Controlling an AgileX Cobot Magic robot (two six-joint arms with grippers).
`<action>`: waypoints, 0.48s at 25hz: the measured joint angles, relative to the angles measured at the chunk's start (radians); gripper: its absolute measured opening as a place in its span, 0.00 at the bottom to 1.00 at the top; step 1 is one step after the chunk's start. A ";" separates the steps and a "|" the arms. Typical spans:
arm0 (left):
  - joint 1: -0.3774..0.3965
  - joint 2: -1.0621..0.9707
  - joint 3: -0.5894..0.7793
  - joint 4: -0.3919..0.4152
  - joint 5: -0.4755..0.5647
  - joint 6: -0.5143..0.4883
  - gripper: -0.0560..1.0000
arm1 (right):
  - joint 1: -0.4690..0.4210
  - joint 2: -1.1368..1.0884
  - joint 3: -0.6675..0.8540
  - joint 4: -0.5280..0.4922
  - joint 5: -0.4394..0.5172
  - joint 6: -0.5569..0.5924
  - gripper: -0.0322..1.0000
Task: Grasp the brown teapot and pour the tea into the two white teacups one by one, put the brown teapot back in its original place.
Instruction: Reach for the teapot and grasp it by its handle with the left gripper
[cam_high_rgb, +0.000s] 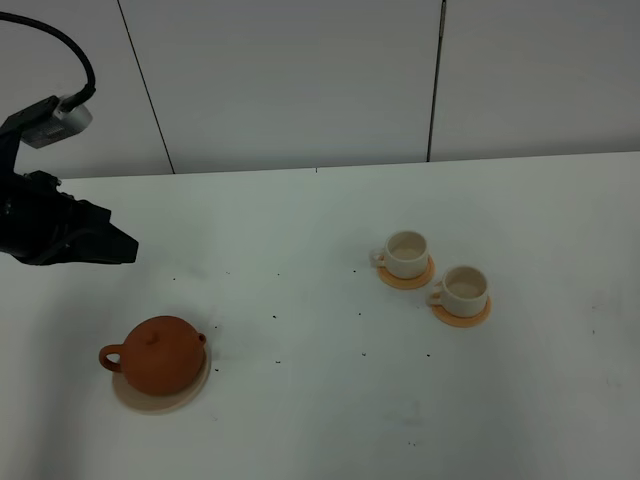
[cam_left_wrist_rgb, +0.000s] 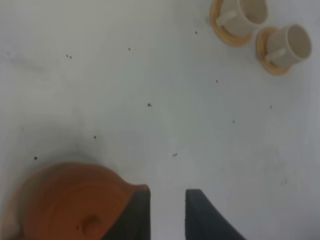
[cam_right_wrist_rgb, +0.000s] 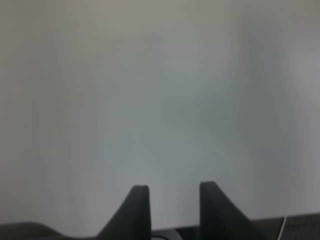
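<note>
Over the table (cam_high_rgb: 330, 420), my left gripper (cam_left_wrist_rgb: 167, 195) hung at the high view's left edge, fingers slightly spread on nothing; the right gripper (cam_right_wrist_rgb: 174, 186) gaped empty too. The brown teapot (cam_high_rgb: 160, 366) sat on its coaster plate (cam_high_rgb: 150, 406), lower left. Right of centre, the upper teacup (cam_high_rgb: 407, 254) and lower teacup (cam_high_rgb: 466, 289) showed no dark tea, so I judged grasp, both pours and return all undone.

The brown teapot (cam_high_rgb: 160, 353) looks like unglazed clay, smooth and matt. The two white teacups (cam_high_rgb: 407, 255) (cam_high_rgb: 466, 290) look like smooth ceramic. The table (cam_high_rgb: 300, 420) is white, smooth and matt, with small dark specks. The left gripper (cam_left_wrist_rgb: 167, 196) looks like dark matt plastic.
</note>
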 joint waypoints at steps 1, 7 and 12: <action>0.000 0.000 0.000 0.004 0.008 0.000 0.28 | 0.000 -0.045 0.027 0.001 0.008 0.000 0.26; 0.000 0.000 0.000 0.013 0.024 0.000 0.28 | 0.000 -0.277 0.158 0.011 0.019 -0.009 0.26; 0.000 0.000 0.000 0.013 0.024 0.000 0.28 | 0.000 -0.439 0.249 0.012 0.020 -0.047 0.26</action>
